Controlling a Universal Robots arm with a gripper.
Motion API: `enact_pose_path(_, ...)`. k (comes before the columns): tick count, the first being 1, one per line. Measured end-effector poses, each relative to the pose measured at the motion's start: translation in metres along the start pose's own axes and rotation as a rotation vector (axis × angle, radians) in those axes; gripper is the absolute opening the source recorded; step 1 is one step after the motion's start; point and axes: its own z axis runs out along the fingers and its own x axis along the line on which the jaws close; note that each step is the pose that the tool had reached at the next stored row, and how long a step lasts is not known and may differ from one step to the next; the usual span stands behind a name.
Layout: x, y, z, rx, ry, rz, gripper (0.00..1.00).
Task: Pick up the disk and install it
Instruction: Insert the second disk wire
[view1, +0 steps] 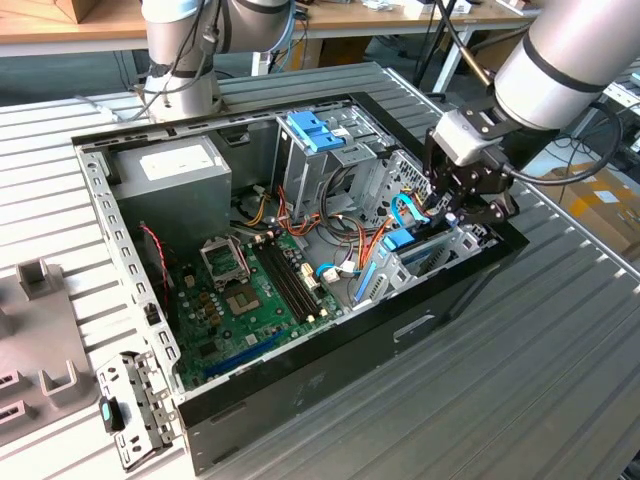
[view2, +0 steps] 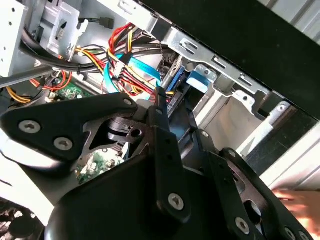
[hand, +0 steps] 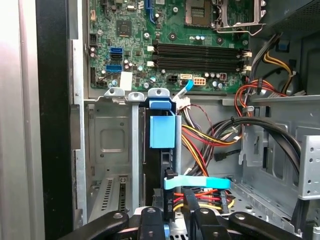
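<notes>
We see a big open computer case (view1: 300, 400) on a ribbed grey table (view1: 560, 380), with a green board (view1: 250, 300) inside. The black gripper (view1: 462, 205) sits at the top of the corner bay. The disk (hand: 162, 131) stands on edge there; we cannot tell whether the fingers grip it.

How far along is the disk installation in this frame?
Pickup looks done: the disk stands on edge inside the drive bay of the open case. In hand: the gripper is directly over it, at the top of the bay. Left: final seating; whether it is fully home cannot be told.
</notes>
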Motion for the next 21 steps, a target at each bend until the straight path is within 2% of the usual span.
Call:
enact_pose_path(3,-0.0021,-0.0008,-0.0128,0.0,0.0001,0.0,0.3)
enact_pose_path(8,-0.0045,-0.0018,-0.0277,0.0002,0.0002,0.0,0.3)
enact_pose_path(12,-0.0046,-0.0014,-0.0287,0.0003,0.0002,0.0,0.3)
enact_pose_path(15,-0.0046,0.0033,-0.0288,0.0002,0.001,0.0,0.3)
enact_pose_path(16,-0.0047,0.0046,-0.0288,0.0001,0.0059,-0.001,0.3)
enact_pose_path(17,-0.005,0.0056,-0.0285,0.0,0.0173,-0.003,0.3)
enact_pose_path(18,-0.0054,0.0063,-0.0284,0.0,0.0233,-0.003,0.3)
enact_pose_path(19,-0.0056,0.0065,-0.0283,-0.0001,0.0257,-0.004,0.3)
enact_pose_path(21,-0.0057,0.0066,-0.0283,0.0,0.026,-0.004,0.3)
